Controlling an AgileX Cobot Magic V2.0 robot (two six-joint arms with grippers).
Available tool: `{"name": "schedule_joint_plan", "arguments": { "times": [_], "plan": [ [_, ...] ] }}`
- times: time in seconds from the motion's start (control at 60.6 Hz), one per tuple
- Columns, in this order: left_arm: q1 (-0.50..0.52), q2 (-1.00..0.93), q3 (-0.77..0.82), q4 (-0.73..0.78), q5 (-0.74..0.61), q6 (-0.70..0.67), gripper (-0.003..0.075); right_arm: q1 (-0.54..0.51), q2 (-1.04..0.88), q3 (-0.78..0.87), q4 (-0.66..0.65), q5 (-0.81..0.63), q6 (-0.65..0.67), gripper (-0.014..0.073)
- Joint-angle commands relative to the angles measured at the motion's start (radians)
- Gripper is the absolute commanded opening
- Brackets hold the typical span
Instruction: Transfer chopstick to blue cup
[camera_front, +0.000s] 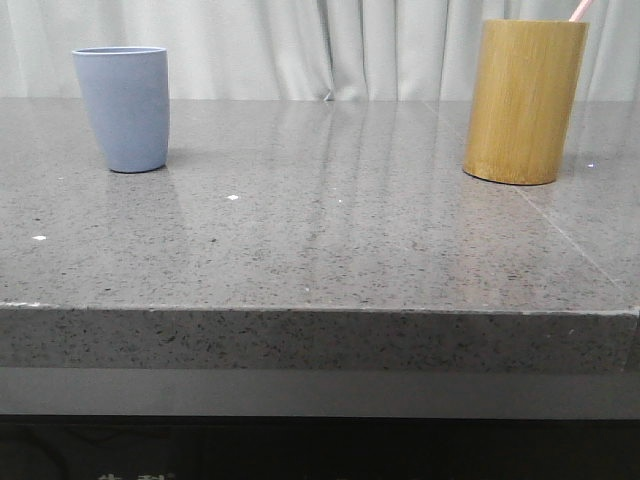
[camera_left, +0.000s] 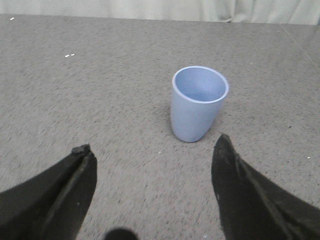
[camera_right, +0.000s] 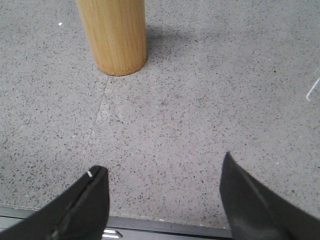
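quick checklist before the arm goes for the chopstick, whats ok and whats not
1. Blue cup upright on the table: ok.
2. Blue cup's inside free: ok, seen in the left wrist view.
3. Chopstick standing in the bamboo holder, tip above the rim: ok.
4. Right gripper open, nothing held: ok.
5. Left gripper open, nothing held: ok.
6. How deep the chopstick sits: cannot tell.
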Motion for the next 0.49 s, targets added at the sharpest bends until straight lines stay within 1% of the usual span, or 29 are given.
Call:
{"name": "schedule_joint_plan", "arguments": {
  "times": [0.0, 0.148, 0.379, 0.478],
  "plan": [
    [-0.042, 0.063, -0.097, -0.010, -0.056, 0.023, 0.0492, 0.000, 0.010, -0.032, 0.009, -0.055, -0.014, 0.0500],
    [-0.089, 0.207, -0.238, -0.006, -0.020, 0.037, 0.0492, 0.000, 0.010, -0.032, 0.011, -0.055, -0.014, 0.0500],
    [-0.096, 0.485, -0.534, 0.002, 0.236, 0.037, 0.0492, 0.000, 0.010, -0.032, 0.012, -0.055, -0.014, 0.0500],
    [-0.096, 0.588, -0.641, 0.017, 0.302, 0.037, 0.0492, 0.000, 0.010, -0.032, 0.012, -0.055, -0.014, 0.0500]
  ]
}}
